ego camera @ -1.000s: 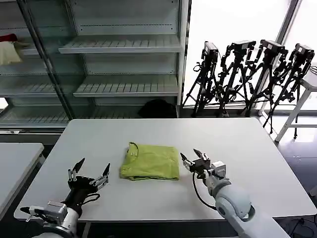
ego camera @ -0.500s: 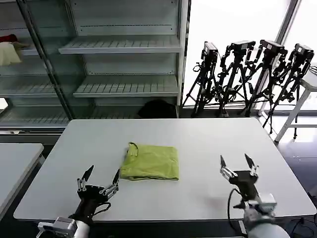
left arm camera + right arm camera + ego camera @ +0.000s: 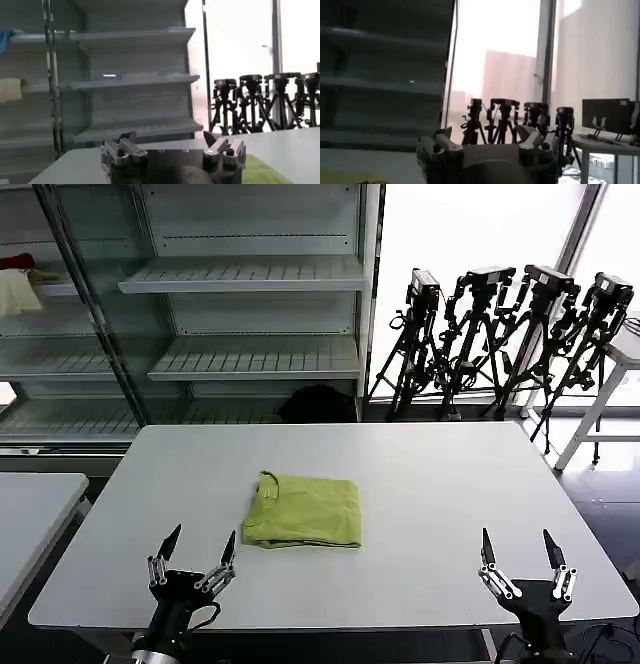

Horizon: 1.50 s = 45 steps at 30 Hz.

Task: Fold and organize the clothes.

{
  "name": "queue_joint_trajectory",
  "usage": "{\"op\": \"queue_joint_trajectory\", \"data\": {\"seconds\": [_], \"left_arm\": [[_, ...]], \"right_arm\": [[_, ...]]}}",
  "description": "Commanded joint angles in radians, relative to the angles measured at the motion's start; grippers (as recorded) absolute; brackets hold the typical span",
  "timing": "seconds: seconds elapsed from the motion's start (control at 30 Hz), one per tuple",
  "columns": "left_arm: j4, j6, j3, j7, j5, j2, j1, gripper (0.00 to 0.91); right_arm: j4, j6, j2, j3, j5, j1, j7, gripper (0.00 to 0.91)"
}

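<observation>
Both end effectors — black, silver-knuckled, pointed fingers; perhaps screws.

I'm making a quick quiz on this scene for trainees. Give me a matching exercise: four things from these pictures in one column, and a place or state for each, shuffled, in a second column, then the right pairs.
Things:
1. lime yellow-green short-sleeved T-shirt
2. left gripper
3. right gripper
4. row of black camera tripods

Places or states:
A. open, at the near right edge of the white table
B. standing on the floor by the bright window
C. folded, lying flat mid-table
D. open, at the near left edge of the table

Pairs: 1-C, 2-D, 3-A, 4-B
</observation>
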Motion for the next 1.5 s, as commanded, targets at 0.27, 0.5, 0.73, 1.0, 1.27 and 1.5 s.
{"op": "queue_joint_trajectory", "data": {"seconds": [0.27, 0.5, 0.73, 1.0, 1.27, 1.5], "left_arm": [[0.016, -0.097, -0.002, 0.0, 0.029, -0.015, 0.036, 0.907], [0.019, -0.096, -0.001, -0.001, 0.028, -0.018, 0.03, 0.907], [0.022, -0.096, -0.005, -0.002, 0.028, -0.017, 0.031, 0.907], [0.024, -0.096, -0.005, -0.004, 0.028, -0.018, 0.034, 0.907], [0.025, -0.096, 0.0, -0.004, 0.028, -0.019, 0.033, 0.907], [0.021, -0.096, -0.003, -0.004, 0.029, -0.018, 0.038, 0.907]], "right_arm": [[-0.012, 0.17, 0.008, 0.015, -0.05, -0.104, -0.026, 0.907], [-0.011, 0.167, 0.01, 0.011, -0.042, -0.099, -0.029, 0.907], [-0.014, 0.167, 0.007, 0.008, -0.038, -0.095, -0.032, 0.907], [-0.012, 0.156, 0.001, 0.003, -0.033, -0.092, -0.038, 0.907], [-0.01, 0.154, -0.001, 0.004, -0.032, -0.091, -0.042, 0.907], [-0.008, 0.153, -0.004, 0.004, -0.032, -0.09, -0.045, 0.907]]}}
